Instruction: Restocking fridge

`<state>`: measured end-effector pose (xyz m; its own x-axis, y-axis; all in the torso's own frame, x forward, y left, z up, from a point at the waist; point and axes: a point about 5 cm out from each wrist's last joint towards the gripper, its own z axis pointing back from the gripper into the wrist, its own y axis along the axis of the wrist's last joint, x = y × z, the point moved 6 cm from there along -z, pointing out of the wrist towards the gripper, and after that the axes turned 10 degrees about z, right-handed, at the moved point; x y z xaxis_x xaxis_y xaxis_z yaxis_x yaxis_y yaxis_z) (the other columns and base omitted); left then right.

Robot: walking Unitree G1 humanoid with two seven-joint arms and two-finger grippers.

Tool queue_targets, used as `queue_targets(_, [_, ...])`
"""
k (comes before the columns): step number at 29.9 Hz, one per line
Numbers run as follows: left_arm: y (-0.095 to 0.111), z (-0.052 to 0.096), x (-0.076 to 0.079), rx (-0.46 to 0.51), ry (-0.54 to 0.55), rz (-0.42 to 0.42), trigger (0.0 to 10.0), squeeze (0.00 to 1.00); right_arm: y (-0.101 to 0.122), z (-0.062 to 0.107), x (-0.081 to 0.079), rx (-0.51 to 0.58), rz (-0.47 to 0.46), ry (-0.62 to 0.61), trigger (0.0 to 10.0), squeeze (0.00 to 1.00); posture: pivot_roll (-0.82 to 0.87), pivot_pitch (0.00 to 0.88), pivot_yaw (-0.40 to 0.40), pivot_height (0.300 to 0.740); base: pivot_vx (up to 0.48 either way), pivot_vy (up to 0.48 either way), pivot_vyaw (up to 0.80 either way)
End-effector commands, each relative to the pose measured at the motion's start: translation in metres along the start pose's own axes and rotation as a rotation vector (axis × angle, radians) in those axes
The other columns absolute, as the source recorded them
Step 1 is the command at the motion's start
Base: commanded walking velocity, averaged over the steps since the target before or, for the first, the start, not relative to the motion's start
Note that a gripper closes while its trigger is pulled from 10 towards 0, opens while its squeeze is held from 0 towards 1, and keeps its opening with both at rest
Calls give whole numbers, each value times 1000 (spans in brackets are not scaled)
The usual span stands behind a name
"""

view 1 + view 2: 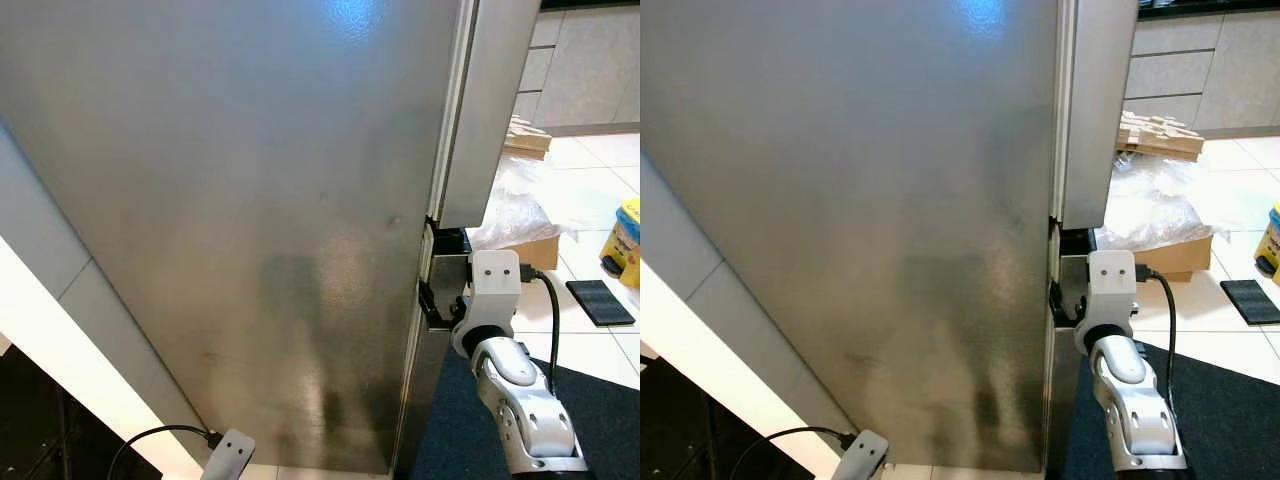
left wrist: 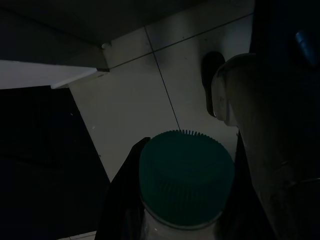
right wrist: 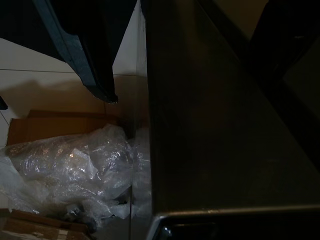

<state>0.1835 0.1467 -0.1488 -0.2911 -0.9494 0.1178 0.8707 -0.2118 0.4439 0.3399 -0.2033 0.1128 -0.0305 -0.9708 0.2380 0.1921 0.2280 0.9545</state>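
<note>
Right gripper (image 1: 432, 300) reaches forward into the fridge door (image 1: 250, 230) edge gap, fingers spread around it; left gripper (image 2: 175, 200), hanging low, pinches a green-capped jar (image 2: 186, 182).

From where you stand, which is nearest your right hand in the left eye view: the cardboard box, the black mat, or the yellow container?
1. Cardboard box, under crumpled plastic, just past the right hand at the fridge door edge.
2. Black mat, flat on the tiles farther right.
3. Yellow container, at the picture's right edge.
</note>
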Motion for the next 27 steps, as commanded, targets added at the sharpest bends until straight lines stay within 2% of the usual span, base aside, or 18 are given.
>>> queue_targets(1, [-4,1,-4,-12,6,-18,10000,0,-31,7,49,-127,30,-206,10000,0,-172,0,123,740,0,0,0])
queue_targets(27, [-4,1,-4,-12,5,-17,10000,0,-31,8,49,-127,29,-207,10000,0,-173,0,123,740,0,0,0])
